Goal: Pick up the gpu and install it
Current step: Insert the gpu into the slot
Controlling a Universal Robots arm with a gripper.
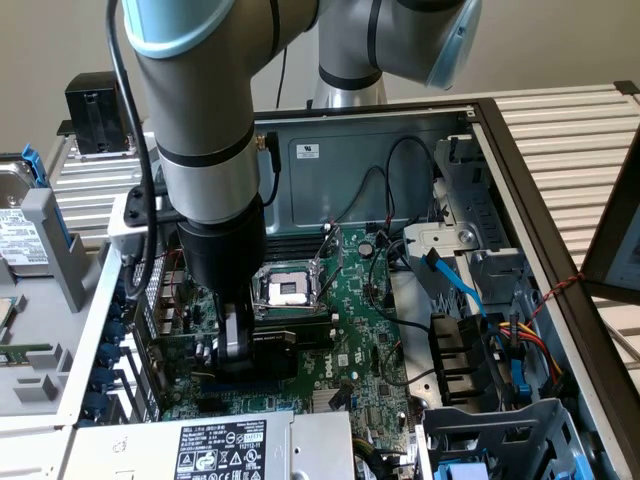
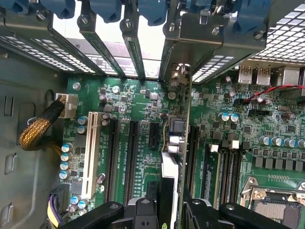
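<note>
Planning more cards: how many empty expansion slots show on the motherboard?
4: a white slot, first black slot beside it, second black slot, then a short slot nearest the gpu. Others may hide behind the gpu.

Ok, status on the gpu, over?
Pincer shut on gpu, edge-on. Card low over the motherboard slots, bracket by the rear grille. Nothing blocking the slot that I can see.

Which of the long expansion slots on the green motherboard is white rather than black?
The outermost long plastic slot, beside the row of blue-topped capacitors and nearest the yellow braided cable. The other long slots are black.
</note>
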